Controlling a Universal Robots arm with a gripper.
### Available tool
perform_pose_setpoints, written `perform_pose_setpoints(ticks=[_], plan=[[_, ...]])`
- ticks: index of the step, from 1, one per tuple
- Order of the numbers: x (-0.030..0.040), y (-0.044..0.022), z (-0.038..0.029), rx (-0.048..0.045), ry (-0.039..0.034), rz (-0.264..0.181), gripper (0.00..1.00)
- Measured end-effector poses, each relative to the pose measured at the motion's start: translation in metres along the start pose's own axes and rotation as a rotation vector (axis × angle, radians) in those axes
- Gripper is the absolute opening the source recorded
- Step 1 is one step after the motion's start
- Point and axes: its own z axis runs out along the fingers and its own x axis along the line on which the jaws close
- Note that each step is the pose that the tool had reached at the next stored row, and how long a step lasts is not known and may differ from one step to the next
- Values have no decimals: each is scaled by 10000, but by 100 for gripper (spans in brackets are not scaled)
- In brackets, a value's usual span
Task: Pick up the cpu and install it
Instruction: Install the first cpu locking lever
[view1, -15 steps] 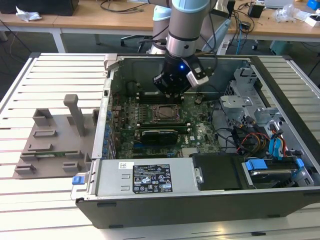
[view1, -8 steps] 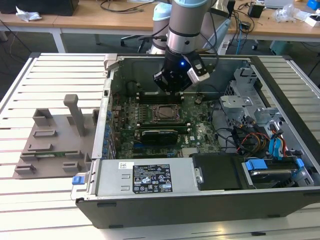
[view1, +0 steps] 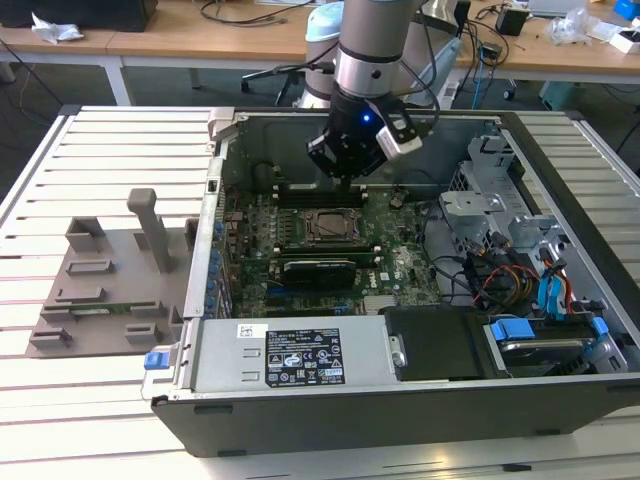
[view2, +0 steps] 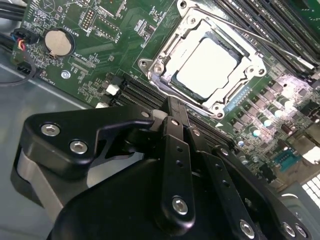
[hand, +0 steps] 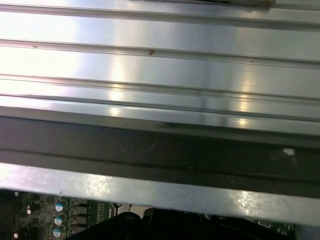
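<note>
so the cpu (view2: 206, 67) sits in the socket (view2: 205, 62), upper right of the second wrist view, frame unlatched. my gripper (view2: 170, 107) looks closed on nothing.

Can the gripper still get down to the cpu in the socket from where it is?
Probably yes: the gripper hangs inside the open case, and the cpu lies uncovered in its socket, nothing between.

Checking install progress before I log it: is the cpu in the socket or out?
In. In the second wrist view the cpu lies flat inside the socket's metal frame, silvery top up; the gripper holds nothing.
</note>
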Motion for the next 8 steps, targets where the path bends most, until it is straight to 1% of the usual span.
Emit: perform_pose_setpoints(ticks=[5,8], plan=[[2,-1,-51,1,0,1,11],[6,-2,-131,10,1,0,11]])
